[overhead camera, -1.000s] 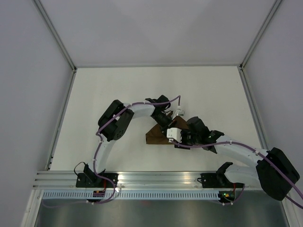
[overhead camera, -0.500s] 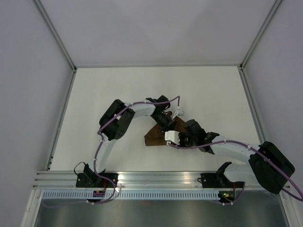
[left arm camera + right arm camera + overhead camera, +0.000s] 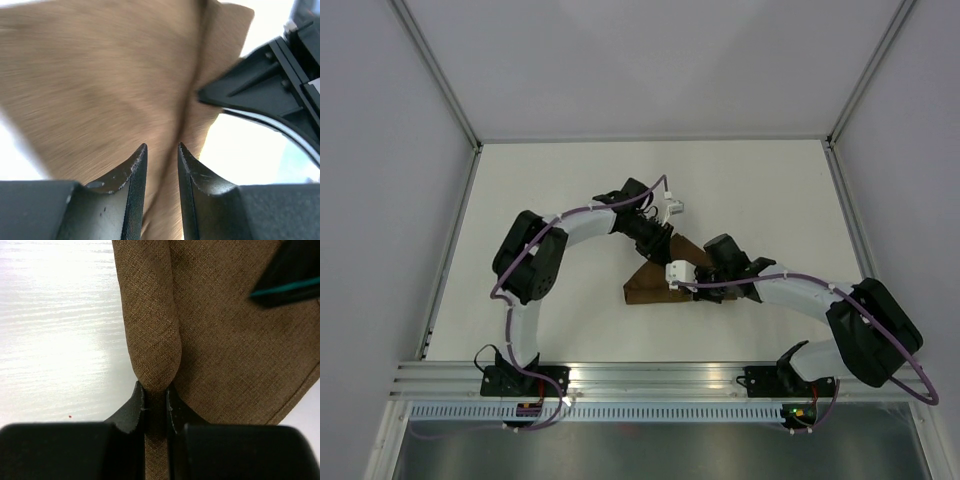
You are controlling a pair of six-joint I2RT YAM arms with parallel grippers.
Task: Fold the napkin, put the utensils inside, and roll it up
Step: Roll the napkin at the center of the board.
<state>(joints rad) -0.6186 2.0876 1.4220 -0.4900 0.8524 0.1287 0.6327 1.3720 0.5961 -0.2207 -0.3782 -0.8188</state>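
The brown napkin (image 3: 645,287) lies folded into a triangle near the middle of the white table (image 3: 550,190). My right gripper (image 3: 695,290) reaches in from the right. In the right wrist view it (image 3: 155,387) is shut on a rounded fold of the napkin (image 3: 225,340), with cloth pinched between the pads. My left gripper (image 3: 659,246) hovers at the napkin's far edge. In its own view it (image 3: 161,146) is open by a narrow gap, above the blurred napkin (image 3: 100,90) and holding nothing. The utensils are hidden. I cannot tell what the dark, teal-edged shape (image 3: 290,285) is.
The right arm's black body (image 3: 265,95) sits close to the right of the left fingers. Grey walls enclose the table on three sides. An aluminium rail (image 3: 650,375) with both arm bases runs along the near edge.
The left jaws have let go of the cloth and opened, and the left arm has swung up and toward the far side. The right gripper has shut on the napkin's fold.
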